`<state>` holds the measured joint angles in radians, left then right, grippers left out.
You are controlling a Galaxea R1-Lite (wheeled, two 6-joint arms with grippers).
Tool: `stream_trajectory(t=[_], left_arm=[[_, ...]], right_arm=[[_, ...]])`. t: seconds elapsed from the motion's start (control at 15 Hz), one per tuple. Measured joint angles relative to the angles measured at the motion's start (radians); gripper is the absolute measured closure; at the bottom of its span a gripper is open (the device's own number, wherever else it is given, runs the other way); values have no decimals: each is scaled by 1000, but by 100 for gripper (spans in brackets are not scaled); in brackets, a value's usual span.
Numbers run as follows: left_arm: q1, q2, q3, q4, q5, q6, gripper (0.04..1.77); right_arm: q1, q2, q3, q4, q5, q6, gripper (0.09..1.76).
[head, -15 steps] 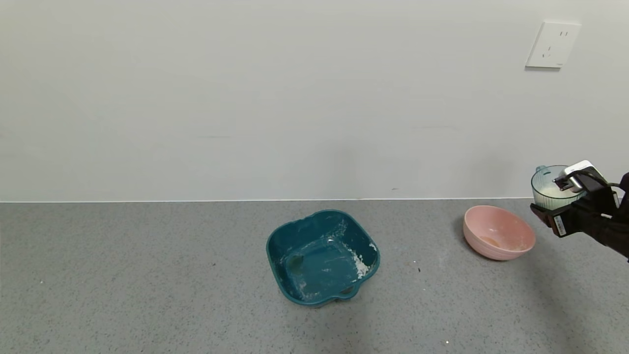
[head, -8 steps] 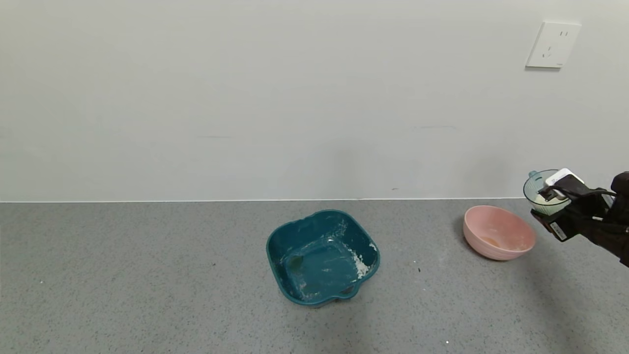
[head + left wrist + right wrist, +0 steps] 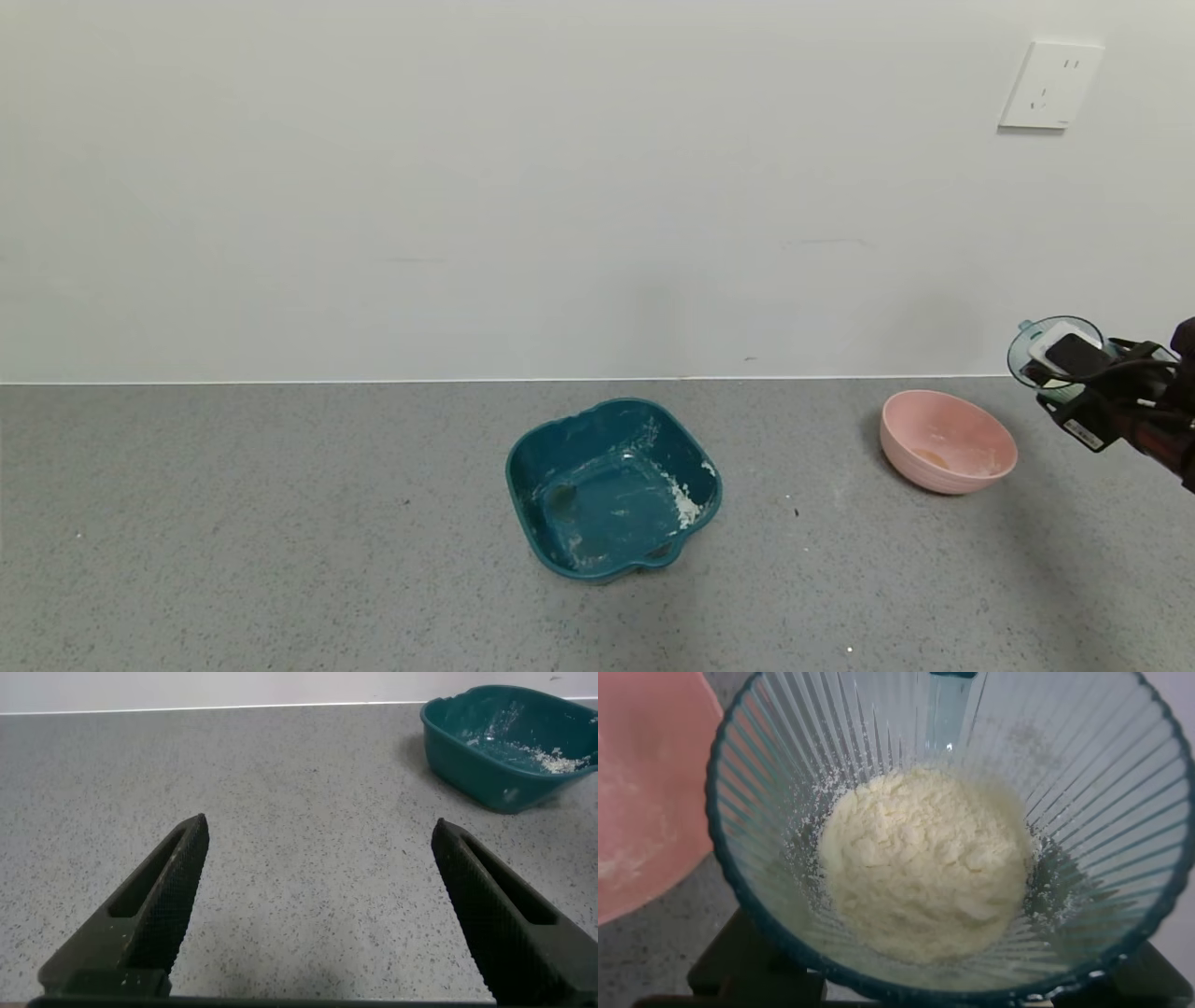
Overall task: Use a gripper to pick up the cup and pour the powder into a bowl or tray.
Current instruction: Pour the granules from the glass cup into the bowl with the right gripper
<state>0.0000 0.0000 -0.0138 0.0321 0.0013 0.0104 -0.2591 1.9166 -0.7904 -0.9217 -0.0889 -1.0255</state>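
Note:
My right gripper (image 3: 1074, 397) is shut on the ribbed, translucent blue-green cup (image 3: 1036, 350) and holds it in the air at the far right, to the right of and above the pink bowl (image 3: 948, 441). In the right wrist view the cup (image 3: 1083, 775) fills the frame with white clumpy powder (image 3: 920, 859) heaped at its bottom, and the pink bowl's rim (image 3: 645, 793) shows beside it. My left gripper (image 3: 322, 840) is open and empty over bare counter; it does not show in the head view.
A dark teal square tray (image 3: 612, 487) with powder streaks sits mid-counter; it also shows in the left wrist view (image 3: 505, 742). A wall with a white socket (image 3: 1047, 84) stands behind the grey speckled counter.
My right gripper has turned the cup near the bowl, shifting only a little sideways at about the same height. The bowl and tray have not moved.

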Motion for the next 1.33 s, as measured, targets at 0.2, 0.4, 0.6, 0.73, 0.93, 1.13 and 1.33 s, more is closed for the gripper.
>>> stream_trajectory(t=[0.2,0.4,0.6,0.73,0.93,1.13,1.33], left_arm=[[0,0,0,0,0,0,9],[0,0,0,0,0,0,9],[0,0,0,0,0,0,9],[0,0,0,0,0,0,9],[0,0,0,0,0,0,9],[0,0,0,0,0,0,9],[0,0,0,0,0,0,9]], right_arm=[[-1,0,-5,-3,-20,-71,51],[-2,-3,-18,-6,-42,-143,51],[-5,-5,-39,-6,-50,-210,51],[-10,-6,-44,-7,-50,-277,51],[-9,-6,-43,-10,-50,-376,51],[-6,-6,-39,-12,-50,-481,51],[7,-9,-43,-13,-50,-564,51]])
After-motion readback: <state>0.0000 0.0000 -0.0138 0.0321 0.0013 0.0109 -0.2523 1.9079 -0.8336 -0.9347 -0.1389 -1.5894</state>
